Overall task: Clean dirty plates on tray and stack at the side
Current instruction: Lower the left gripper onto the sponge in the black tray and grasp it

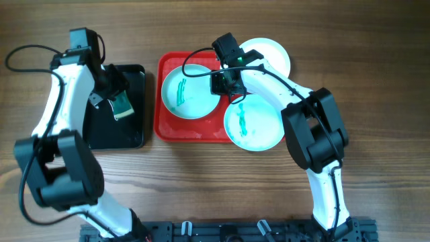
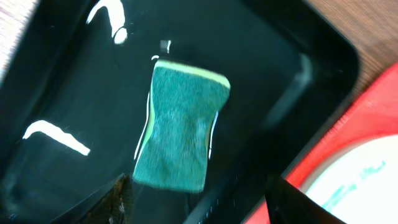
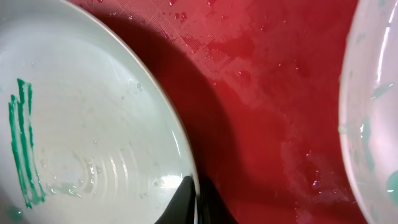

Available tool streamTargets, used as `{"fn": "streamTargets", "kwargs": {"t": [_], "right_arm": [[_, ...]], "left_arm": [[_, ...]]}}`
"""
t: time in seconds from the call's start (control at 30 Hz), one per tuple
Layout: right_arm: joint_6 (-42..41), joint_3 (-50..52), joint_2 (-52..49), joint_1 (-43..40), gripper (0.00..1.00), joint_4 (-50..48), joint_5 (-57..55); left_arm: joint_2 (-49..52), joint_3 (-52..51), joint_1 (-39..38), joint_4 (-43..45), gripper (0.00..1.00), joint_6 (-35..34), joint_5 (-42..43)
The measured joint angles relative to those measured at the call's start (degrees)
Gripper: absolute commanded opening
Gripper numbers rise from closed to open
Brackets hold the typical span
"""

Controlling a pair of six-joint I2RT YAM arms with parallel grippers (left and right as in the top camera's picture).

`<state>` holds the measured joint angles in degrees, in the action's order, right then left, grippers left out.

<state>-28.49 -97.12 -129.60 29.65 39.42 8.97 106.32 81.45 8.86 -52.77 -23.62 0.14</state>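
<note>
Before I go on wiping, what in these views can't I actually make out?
- Right hand: right wrist view, fingertips in view at the bottom edge; grip on the turquoise plate rim unclear.
- White plate: overhead, partly under the right arm; smear or none unclear.
- Left hand: left wrist view, tips in view near the bottom edge; height above the sponge unclear.

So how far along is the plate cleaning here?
Done: nothing clearly; no stack. The white plate, at the far right corner of the red tray, shows no smear where visible. In hand: the left gripper hovers, jaws open, over the sponge in the black tray; the right gripper sits at the rim of the left turquoise plate. Left: that plate and the right turquoise plate both carry green smears, then stacking.
</note>
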Motion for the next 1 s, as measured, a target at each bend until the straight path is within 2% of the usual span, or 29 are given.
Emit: {"fn": "streamTargets", "kwargs": {"t": [0.1,0.33,0.5,0.53,0.83,1.0], "right_arm": [[0.00,0.00,0.00,0.00,0.04,0.02,0.00],[0.00,0.00,0.00,0.00,0.04,0.00,0.00],[0.00,0.00,0.00,0.00,0.04,0.00,0.00],[0.00,0.00,0.00,-0.02,0.04,0.00,0.00],[0.00,0.00,0.00,0.00,0.04,0.02,-0.02],[0.00,0.00,0.00,-0.02,0.04,0.00,0.00]], "left_arm": [[3.63,0.00,0.00,2.32,0.60,-0.92,-0.31],[8.94,0.00,0.00,4.92,0.45,-0.37,-0.31],[10.69,0.00,0.00,5.49,0.15,0.61,-0.98],[10.69,0.00,0.00,5.51,0.04,0.85,-1.11],[10.80,0.09,0.00,5.35,0.04,0.76,-1.18],[10.78,3.76,0.00,-1.88,0.04,0.76,-1.14]]}}
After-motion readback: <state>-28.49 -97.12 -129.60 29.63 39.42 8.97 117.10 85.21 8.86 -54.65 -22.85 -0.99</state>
